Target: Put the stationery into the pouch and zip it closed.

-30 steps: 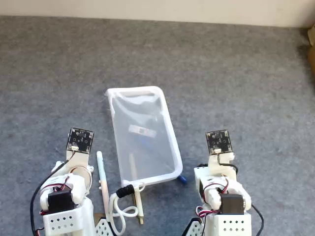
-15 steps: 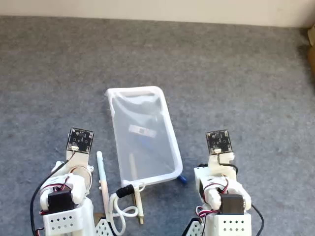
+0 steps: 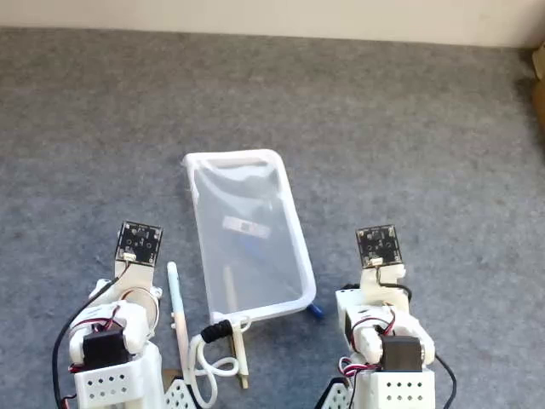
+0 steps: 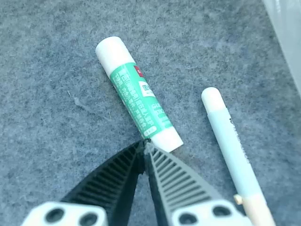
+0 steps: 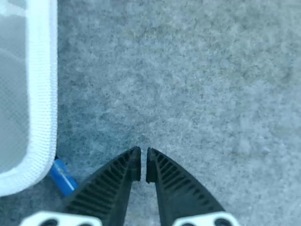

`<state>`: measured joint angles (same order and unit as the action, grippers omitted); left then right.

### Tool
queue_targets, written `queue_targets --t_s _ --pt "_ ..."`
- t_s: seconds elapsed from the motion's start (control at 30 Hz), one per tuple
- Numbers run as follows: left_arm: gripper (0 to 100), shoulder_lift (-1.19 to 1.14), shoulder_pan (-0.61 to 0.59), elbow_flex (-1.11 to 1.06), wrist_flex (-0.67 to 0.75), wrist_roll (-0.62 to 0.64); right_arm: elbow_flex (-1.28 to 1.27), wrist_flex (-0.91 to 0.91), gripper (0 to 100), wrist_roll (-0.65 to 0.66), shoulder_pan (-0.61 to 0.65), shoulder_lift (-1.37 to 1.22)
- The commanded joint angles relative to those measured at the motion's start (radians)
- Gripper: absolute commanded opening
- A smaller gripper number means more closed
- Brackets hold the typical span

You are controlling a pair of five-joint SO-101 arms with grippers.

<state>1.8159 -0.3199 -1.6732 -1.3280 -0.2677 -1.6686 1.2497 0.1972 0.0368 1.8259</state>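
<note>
pouch (image 3: 247, 239): flat on grey carpet (image 3: 409, 128), centre, between your arms. pale pen (image 3: 178, 307): just left of it. green glue stick (image 4: 138, 107): beside the pen, near your left gripper (image 4: 145, 147), jaws together, empty. blue item (image 5: 61, 175): at the pouch's near right corner. right gripper (image 5: 141, 162): closed, empty.

A: From here, what are the two arms made of?
B: The left arm (image 3: 115, 328) and the right arm (image 3: 383, 336) have white plastic shells. Black servos (image 3: 104, 348) are set into them, and the bases (image 3: 396, 388) are white and perforated.
A: And the dark squares?
B: Black boards (image 3: 139, 243), one per wrist, each with a small white connector. Red and black wires (image 3: 109, 319) run between the links; a black cable (image 3: 60, 354) loops beside the left arm.
A: The ends?
B: The left gripper (image 4: 143, 143) and the right gripper (image 5: 141, 153) have black, tapering, ribbed fingers (image 4: 174, 183) on white mounts (image 4: 70, 216) with round holes (image 4: 55, 215).
</note>
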Motion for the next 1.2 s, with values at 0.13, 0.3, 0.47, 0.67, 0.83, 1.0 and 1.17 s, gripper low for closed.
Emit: queue_targets --t_s 0.13,0.3,0.47,0.67,0.83,1.0,1.17 --pt "1 0.008 -0.008 -0.024 -0.006 0.008 -0.13 -0.001 2.7 0.0 0.004 0.01" --pt "1 0.008 -0.008 -0.024 -0.006 0.008 0.024 -0.008 0.7 -0.006 -0.002 0.008" --pt "1 0.008 -0.008 -0.024 -0.006 0.008 0.266 0.099 0.5 -0.091 0.002 0.005" --pt "1 0.008 -0.008 -0.024 -0.006 0.008 0.463 0.154 0.5 -0.187 0.119 -0.102" --pt "1 0.008 -0.008 -0.024 -0.006 0.008 0.67 0.2 0.5 -0.23 0.263 -0.469" --pt "1 0.008 -0.008 -0.024 -0.006 0.008 0.814 0.211 0.5 -0.232 0.329 -0.714" --pt "1 0.008 -0.008 -0.024 -0.006 0.008 0.794 0.213 0.5 -0.232 0.437 -0.762"
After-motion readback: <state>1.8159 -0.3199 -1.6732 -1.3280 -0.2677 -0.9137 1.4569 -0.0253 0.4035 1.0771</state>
